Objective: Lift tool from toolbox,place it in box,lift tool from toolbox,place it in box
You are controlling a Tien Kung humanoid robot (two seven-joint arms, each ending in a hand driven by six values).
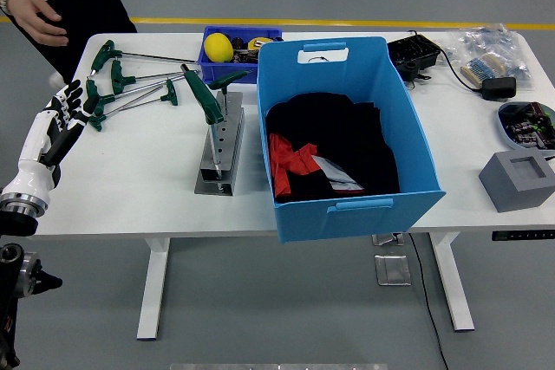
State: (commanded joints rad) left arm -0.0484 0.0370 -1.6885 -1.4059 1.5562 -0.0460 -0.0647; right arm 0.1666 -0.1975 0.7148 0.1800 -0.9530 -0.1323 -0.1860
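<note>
Head view has the left hand (pixel 61 119) hovering at the table's (pixel 139 197) left edge, fingers spread loose and holding nothing, fingertips just beside the nearest green T-handle wrench (pixel 130 103) lying flat. A bit further in, two more wrenches stand in the metal rack (pixel 219 155), right beside the big blue box (pixel 342 136) with dark cloth inside. Way back, a person's hand (pixel 36 19) hangs past the far corner.

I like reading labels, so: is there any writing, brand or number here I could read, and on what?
None can be read.
Blue bin: white tag on its far wall, print too small.
White card inside the bin: blurred.
Bags at the far right: no print legible.
</note>
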